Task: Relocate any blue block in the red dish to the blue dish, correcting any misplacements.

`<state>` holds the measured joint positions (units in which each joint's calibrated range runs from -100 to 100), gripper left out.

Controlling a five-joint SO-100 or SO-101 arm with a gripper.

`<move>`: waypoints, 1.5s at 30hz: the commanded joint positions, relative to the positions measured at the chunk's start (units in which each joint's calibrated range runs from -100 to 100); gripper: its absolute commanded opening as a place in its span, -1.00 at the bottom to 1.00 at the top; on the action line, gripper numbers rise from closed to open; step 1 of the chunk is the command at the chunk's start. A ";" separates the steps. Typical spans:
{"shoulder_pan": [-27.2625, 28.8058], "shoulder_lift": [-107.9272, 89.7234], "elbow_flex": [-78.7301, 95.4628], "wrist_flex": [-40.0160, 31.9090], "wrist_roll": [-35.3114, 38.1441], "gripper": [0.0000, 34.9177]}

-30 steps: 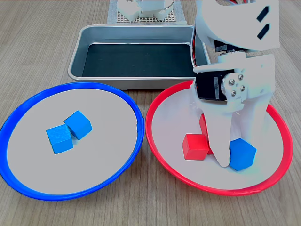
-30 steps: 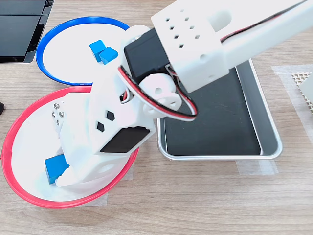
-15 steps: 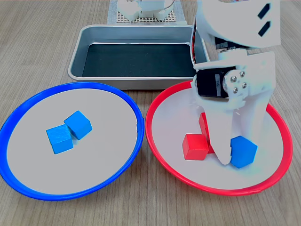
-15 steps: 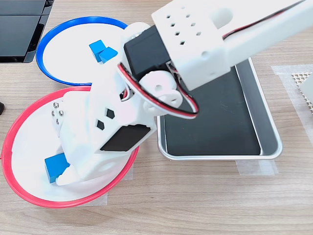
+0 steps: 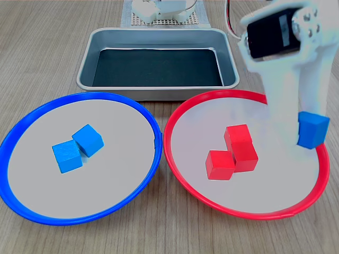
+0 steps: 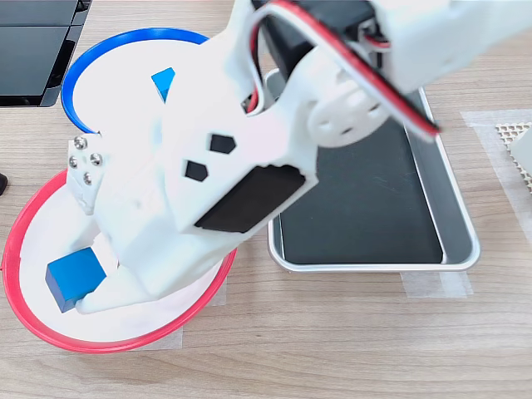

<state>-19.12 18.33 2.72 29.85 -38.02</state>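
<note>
Both exterior views: blue block (image 5: 312, 129) now aloft over red dish (image 5: 180, 116), pinched between closed fingers (image 5: 288, 138).

The blue block (image 5: 312, 129), a small matte bright blue cube, sits clamped between the fingers of the gripper (image 5: 306, 138), lifted clear above the red dish (image 5: 183, 114), tilted slightly in the second exterior view (image 6: 73, 278). The red dish, glossy red rim with pale grey floor, lies directly below the gripper. The blue dish (image 5: 32, 114), same shape with blue rim, lies well apart from the gripper, towards the first exterior view's left.
</note>
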 commanded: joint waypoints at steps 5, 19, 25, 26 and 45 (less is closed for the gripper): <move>3.54 -15.39 6.79 0.23 8.21 -0.99; 21.14 -32.02 22.18 -0.51 24.91 -0.99; 26.69 -26.99 20.26 -5.63 26.91 -0.99; 27.35 -26.05 19.54 -5.63 26.96 -0.99; 31.30 -8.14 11.71 -7.86 25.84 -0.99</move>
<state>12.30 8.61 19.15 22.84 -11.65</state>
